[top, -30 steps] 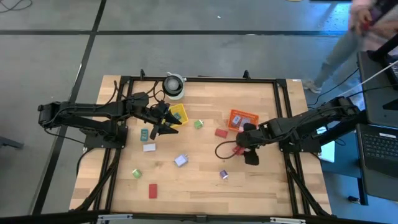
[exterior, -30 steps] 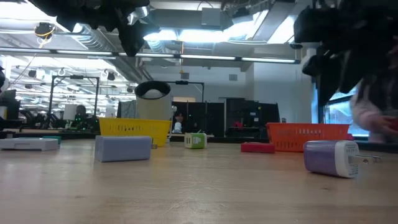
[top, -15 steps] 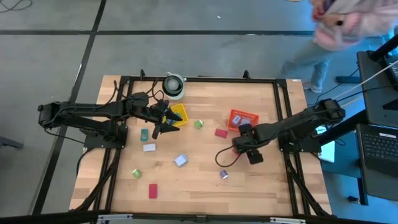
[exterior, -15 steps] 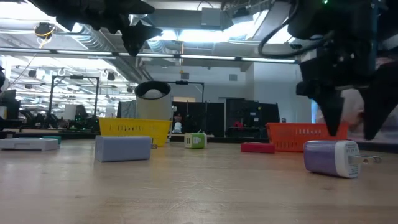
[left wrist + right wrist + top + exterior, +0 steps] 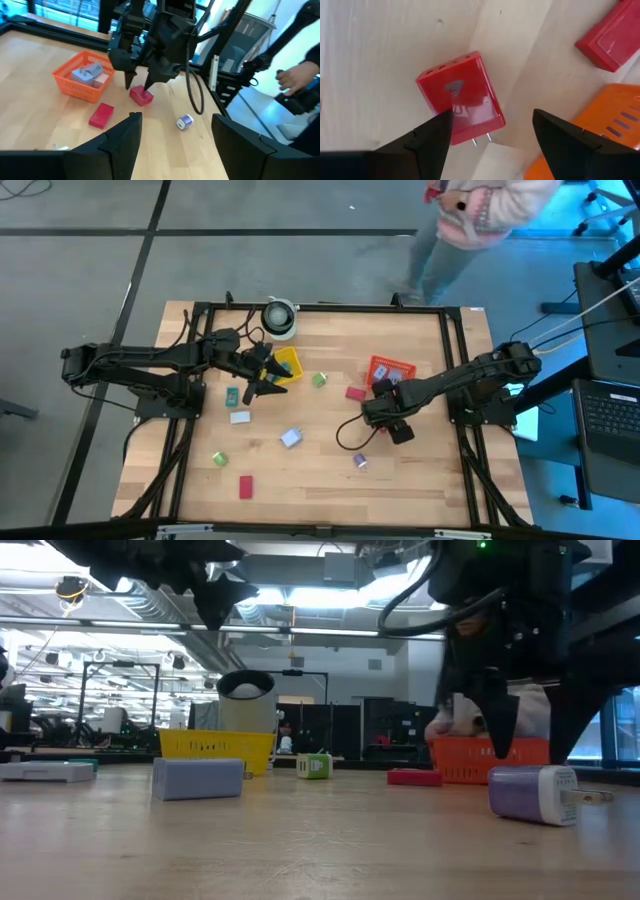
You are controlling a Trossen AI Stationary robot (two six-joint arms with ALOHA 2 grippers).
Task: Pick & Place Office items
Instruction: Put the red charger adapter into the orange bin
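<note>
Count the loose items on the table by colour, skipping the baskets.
Red 3: red charger, rear red block, front red block
Green 2: rear green cube, front green cube
Lavender 2: lavender block, lavender plug
Teal 1: teal clip
White 1: white block
Total: 9

orange basket (image 5: 600, 120) just beside red plug (image 5: 462, 97)

High view straight down; low view level at tabletop; wrist views close — both share red charger (image 5: 460, 97).

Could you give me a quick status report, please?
Right gripper open over red plug, not gripping. Left gripper open, waiting by yellow basket. Nothing in the way.
</note>
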